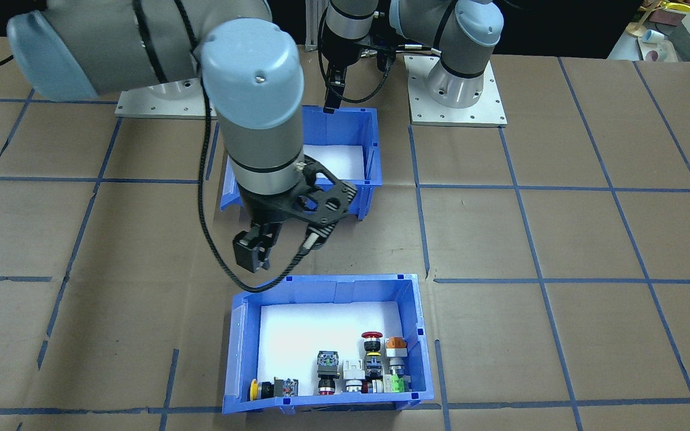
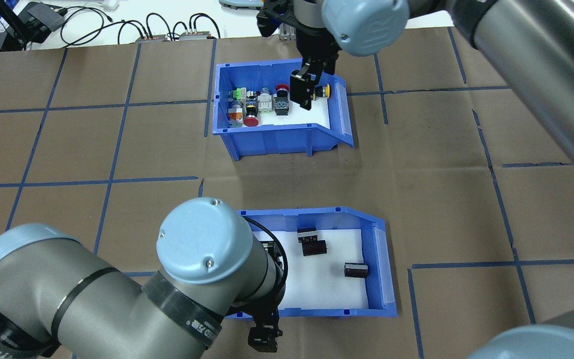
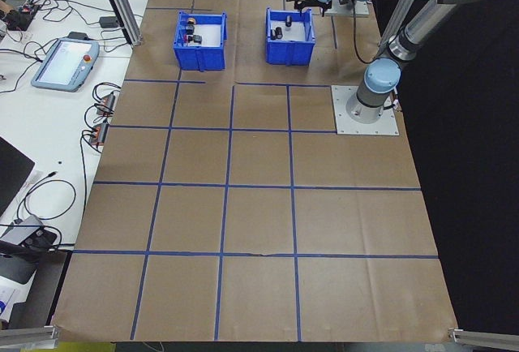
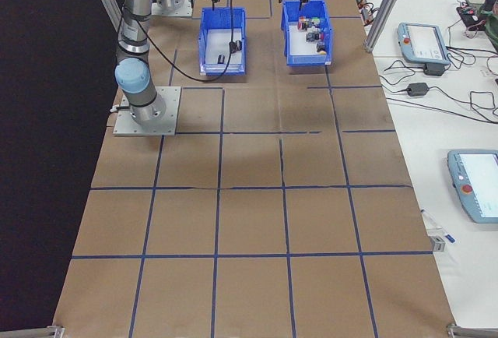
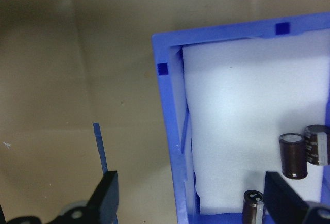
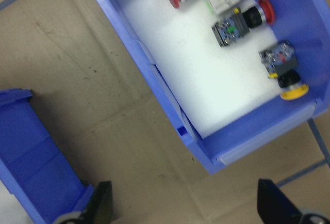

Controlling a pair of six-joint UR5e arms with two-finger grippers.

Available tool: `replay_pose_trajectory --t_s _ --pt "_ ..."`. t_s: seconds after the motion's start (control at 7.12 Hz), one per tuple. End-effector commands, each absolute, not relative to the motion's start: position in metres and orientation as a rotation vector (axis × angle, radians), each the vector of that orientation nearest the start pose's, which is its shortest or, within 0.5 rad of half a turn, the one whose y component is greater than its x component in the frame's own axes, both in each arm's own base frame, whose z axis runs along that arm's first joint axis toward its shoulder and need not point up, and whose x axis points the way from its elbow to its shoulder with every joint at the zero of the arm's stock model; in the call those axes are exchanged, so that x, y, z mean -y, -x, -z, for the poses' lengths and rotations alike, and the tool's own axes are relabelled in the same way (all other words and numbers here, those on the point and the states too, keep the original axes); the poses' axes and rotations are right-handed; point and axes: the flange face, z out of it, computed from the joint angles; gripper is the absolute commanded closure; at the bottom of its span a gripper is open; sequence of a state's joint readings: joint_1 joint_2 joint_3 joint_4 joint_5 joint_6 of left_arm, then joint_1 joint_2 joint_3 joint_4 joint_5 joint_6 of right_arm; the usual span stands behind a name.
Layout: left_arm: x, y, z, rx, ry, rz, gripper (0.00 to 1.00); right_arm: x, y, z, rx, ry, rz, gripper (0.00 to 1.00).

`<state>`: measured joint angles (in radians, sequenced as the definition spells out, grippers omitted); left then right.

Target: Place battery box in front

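Battery box sits on the worktop, robot-side, with the switch bin beyond it on the far side. The box's long axis runs left-right, and its slanted open front faces the robot's right. Three dark capacitor-like cylinders lie on the white foam.

Left arm is folded low over the box's left end. Left claw points down, fingers spread wide, straddling the robot-side wall, one finger outside, one inside.

Right arm reaches across and its right claw hangs spread wide, holding nothing, over the switch bin's edge.
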<state>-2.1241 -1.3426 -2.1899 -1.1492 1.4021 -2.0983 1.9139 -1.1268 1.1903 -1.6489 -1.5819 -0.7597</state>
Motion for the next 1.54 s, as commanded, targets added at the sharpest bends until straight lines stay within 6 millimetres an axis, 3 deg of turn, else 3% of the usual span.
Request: replay_pose_trajectory --t_s 0.0,0.14,0.56,0.7,0.98,1.12,1.26,1.4 --pt "0.211 0.319 -0.292 -2.298 2.329 -0.242 0.01 0.579 -0.422 -0.392 -2.453 1.997 0.051 0.0" --pt "0.205 0.319 -0.281 -2.316 2.325 -0.237 0.01 0.571 -0.44 -0.378 -2.37 2.09 0.028 0.0" --pt "0.199 0.315 -0.262 -2.342 2.345 -0.219 0.01 0.576 -0.45 -0.323 -2.295 2.143 -0.097 0.0" --pt "0.202 0.316 -0.251 -2.316 2.328 -0.224 0.02 0.577 -0.45 -0.316 -2.284 2.156 -0.103 0.0" --pt "0.21 0.322 -0.257 -2.388 2.387 -0.196 0.35 0.58 -0.45 -0.286 -2.201 2.261 -0.084 0.0" --pt "0.212 0.323 -0.247 -2.368 2.371 -0.205 0.35 0.581 -0.451 -0.269 -2.207 2.263 -0.061 0.0" --pt "0.214 0.326 -0.243 -2.365 2.365 -0.22 0.57 0.581 -0.448 -0.262 -2.218 2.251 -0.071 0.0" --pt "0.211 0.325 -0.237 -2.358 2.352 -0.231 0.89 0.584 -0.447 -0.265 -2.229 2.243 -0.054 0.0"
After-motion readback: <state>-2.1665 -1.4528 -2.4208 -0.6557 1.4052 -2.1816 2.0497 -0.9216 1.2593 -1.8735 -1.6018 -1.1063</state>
